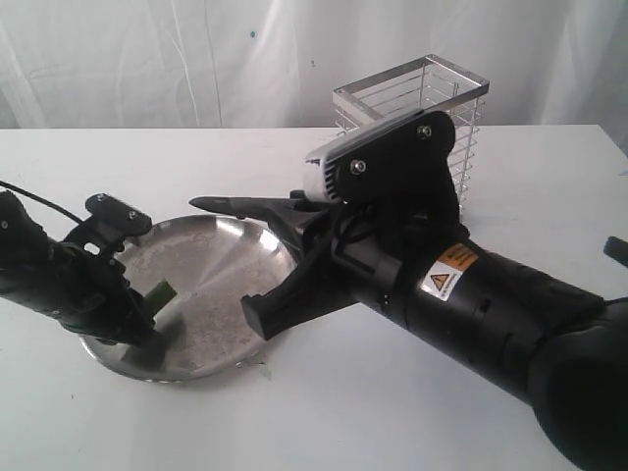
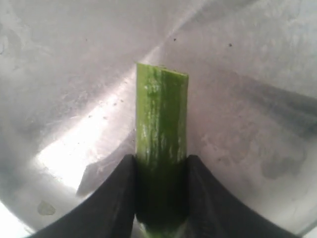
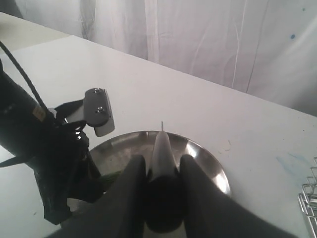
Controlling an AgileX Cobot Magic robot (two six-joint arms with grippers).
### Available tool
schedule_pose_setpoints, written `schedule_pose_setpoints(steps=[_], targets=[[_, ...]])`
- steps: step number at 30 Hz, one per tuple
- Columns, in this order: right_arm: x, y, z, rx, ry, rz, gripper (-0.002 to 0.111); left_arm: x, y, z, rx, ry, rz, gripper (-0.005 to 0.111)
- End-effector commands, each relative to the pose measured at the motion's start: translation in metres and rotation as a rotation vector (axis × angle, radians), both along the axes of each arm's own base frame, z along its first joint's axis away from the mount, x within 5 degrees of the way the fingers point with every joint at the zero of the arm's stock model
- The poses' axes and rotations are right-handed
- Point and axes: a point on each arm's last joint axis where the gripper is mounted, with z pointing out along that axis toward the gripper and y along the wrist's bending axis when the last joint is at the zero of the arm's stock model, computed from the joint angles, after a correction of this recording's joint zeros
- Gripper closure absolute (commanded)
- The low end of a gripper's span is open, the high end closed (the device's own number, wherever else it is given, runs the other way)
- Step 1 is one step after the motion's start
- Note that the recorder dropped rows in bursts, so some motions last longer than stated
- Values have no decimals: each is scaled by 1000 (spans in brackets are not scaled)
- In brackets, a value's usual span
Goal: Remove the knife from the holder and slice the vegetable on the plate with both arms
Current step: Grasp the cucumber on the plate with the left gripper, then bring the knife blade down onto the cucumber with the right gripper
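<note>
The green vegetable (image 2: 161, 114) lies on the steel plate (image 2: 237, 74) with its pale cut end pointing away from the wrist. My left gripper (image 2: 161, 161) is shut on its dark lower part. In the exterior view that gripper (image 1: 147, 314) sits at the plate's (image 1: 226, 255) left rim, with the vegetable (image 1: 162, 292) sticking out of it. My right gripper (image 3: 162, 166) is shut on the knife's black handle (image 3: 162, 198). The blade (image 3: 162, 144) points out over the plate (image 3: 208, 158). From outside, the knife (image 1: 231, 205) hovers above the plate's far rim, apart from the vegetable.
The wire holder (image 1: 442, 98) stands at the back, behind the bulky right arm (image 1: 471, 294), and its corner shows in the right wrist view (image 3: 309, 203). The left arm (image 3: 44, 163) crowds the plate's left side. A white curtain hangs behind the white table (image 1: 324, 412).
</note>
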Motion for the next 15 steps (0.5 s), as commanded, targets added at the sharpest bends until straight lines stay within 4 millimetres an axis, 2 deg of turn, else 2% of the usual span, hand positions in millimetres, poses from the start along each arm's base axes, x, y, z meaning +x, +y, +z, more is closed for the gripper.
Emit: schedule_pose_setpoints(steps=[1, 7, 9, 13, 15], targets=[[1, -1, 3, -48, -78, 9, 108, -3, 1, 5, -59, 13, 107, 107], [4, 3, -6, -100, -90, 14, 108, 1, 1, -7, -62, 41, 144, 106], [6, 5, -9, -110, -91, 12, 108, 2, 1, -14, -58, 51, 158, 100], [9, 8, -16, -123, -93, 4, 108, 7, 2, -23, -62, 47, 205, 81], [10, 9, -18, -125, -97, -1, 108, 8, 2, -25, -60, 46, 208, 77]])
